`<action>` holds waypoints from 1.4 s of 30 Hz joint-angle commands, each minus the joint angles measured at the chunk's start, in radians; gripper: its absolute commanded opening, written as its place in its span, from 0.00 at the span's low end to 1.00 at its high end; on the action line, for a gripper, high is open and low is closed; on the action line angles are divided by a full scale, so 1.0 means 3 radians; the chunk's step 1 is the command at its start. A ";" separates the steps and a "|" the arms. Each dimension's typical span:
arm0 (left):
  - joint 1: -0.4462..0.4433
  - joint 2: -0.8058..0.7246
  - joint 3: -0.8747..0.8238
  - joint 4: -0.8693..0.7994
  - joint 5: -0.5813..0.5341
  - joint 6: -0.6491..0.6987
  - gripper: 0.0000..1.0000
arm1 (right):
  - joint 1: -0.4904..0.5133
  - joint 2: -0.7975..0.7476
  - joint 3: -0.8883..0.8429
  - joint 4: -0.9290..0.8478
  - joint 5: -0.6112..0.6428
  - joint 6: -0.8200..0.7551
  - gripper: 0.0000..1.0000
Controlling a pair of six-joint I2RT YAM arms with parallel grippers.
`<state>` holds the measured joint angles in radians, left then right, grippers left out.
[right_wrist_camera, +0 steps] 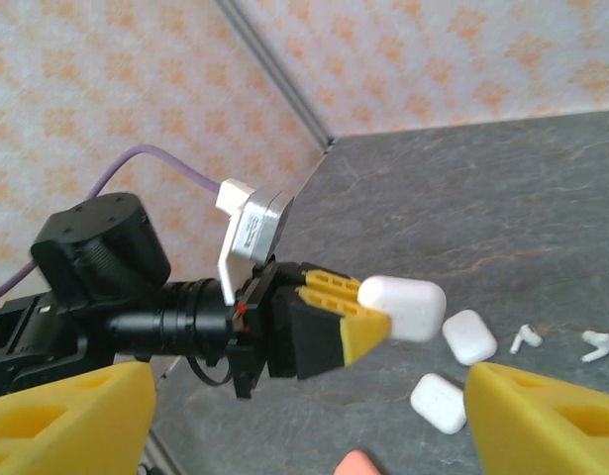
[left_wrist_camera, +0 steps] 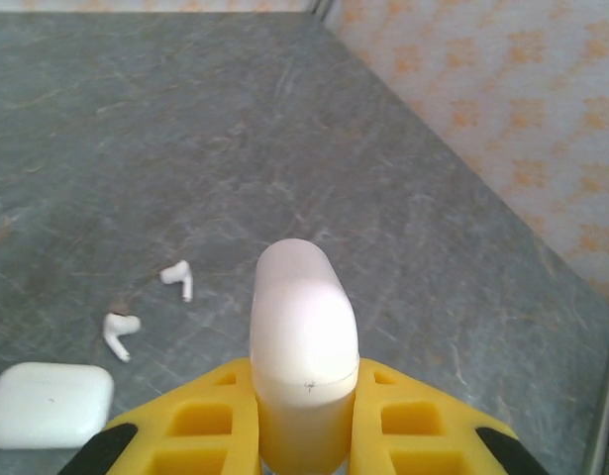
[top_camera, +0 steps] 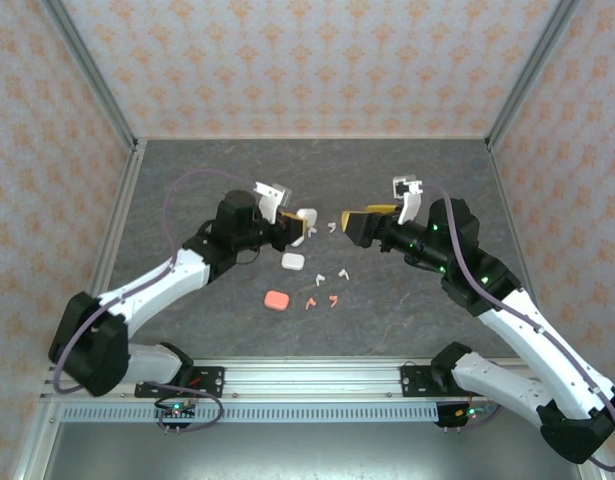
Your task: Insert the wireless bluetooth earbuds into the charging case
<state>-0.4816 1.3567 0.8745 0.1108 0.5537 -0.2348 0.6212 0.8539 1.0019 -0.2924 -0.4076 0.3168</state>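
My left gripper is clamping its yellow fingers on a white charging case, one finger on each side, and is holding it up off the table. Its lid is closed. My right gripper is spreading its fingers wide apart with nothing between them. It is facing the left one, with the held case just in front of it. Below the held case, two more white cases are lying on the table, and a coral-pink case is sitting nearer the arm bases. The earbuds are lying loose on the table. Two white ones are sitting between the grippers, and two more white ones are lying closer to the bases. Two coral ones are lying just right of the coral-pink case.
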 commanded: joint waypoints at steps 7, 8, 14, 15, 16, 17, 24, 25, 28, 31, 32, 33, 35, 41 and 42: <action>0.0485 0.1224 0.0879 -0.0233 0.0633 -0.0106 0.00 | 0.0011 -0.0238 -0.0317 0.0066 0.0677 0.0250 0.99; 0.0503 0.1360 0.0975 -0.0229 0.0656 -0.0139 0.00 | 0.0011 -0.0256 -0.0337 0.0069 0.0684 0.0265 0.99; 0.0545 0.2038 0.1495 -0.0449 0.0616 -0.0182 0.00 | 0.0010 -0.0304 -0.0348 -0.0076 0.0721 0.0276 0.99; 0.0561 0.2112 0.1546 -0.0448 0.0606 -0.0204 0.00 | 0.0010 -0.0314 -0.0349 -0.0097 0.0734 0.0282 0.99; 0.0575 0.2173 0.1589 -0.0447 0.0604 -0.0236 0.00 | 0.0010 -0.0320 -0.0353 -0.0116 0.0740 0.0286 0.99; 0.0587 0.2241 0.1628 -0.0434 0.0604 -0.0271 0.00 | 0.0010 -0.0324 -0.0354 -0.0137 0.0749 0.0289 0.99; 0.0634 0.2557 0.1851 -0.0550 0.0598 -0.0316 0.06 | 0.0010 -0.0335 -0.0367 -0.0222 0.0769 0.0285 0.99; 0.0634 0.2588 0.1873 -0.0581 0.0598 -0.0312 0.08 | 0.0010 -0.0328 -0.0369 -0.0225 0.0766 0.0292 0.99; 0.0652 0.2654 0.1918 -0.0652 0.0591 -0.0301 0.12 | 0.0012 -0.0315 -0.0388 -0.0225 0.0832 0.0359 0.99; 0.0674 0.2694 0.1947 -0.0730 0.0574 -0.0276 0.19 | 0.0013 -0.0310 -0.0422 -0.0211 0.0888 0.0390 0.99; 0.0679 0.2693 0.1948 -0.0737 0.0563 -0.0266 0.22 | 0.0012 -0.0311 -0.0445 -0.0187 0.0892 0.0396 0.99; 0.0682 0.2699 0.1953 -0.0754 0.0554 -0.0251 0.25 | 0.0010 -0.0310 -0.0468 -0.0161 0.0893 0.0405 0.99; 0.0690 0.2703 0.1953 -0.0768 0.0539 -0.0240 0.31 | 0.0010 -0.0310 -0.0513 -0.0113 0.0906 0.0426 0.99; 0.0700 0.2611 0.1905 -0.0768 0.0374 -0.0220 0.50 | 0.0010 -0.0310 -0.0652 -0.0034 0.0979 0.0563 0.99; 0.0705 0.2573 0.1878 -0.0756 0.0305 -0.0224 0.52 | 0.0010 -0.0300 -0.0665 -0.0031 0.1001 0.0573 0.99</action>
<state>-0.2806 2.1498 1.4391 -0.0925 0.7002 -0.3111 0.6212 0.7677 0.8173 -0.3435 -0.1440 0.4587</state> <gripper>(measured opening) 0.506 0.992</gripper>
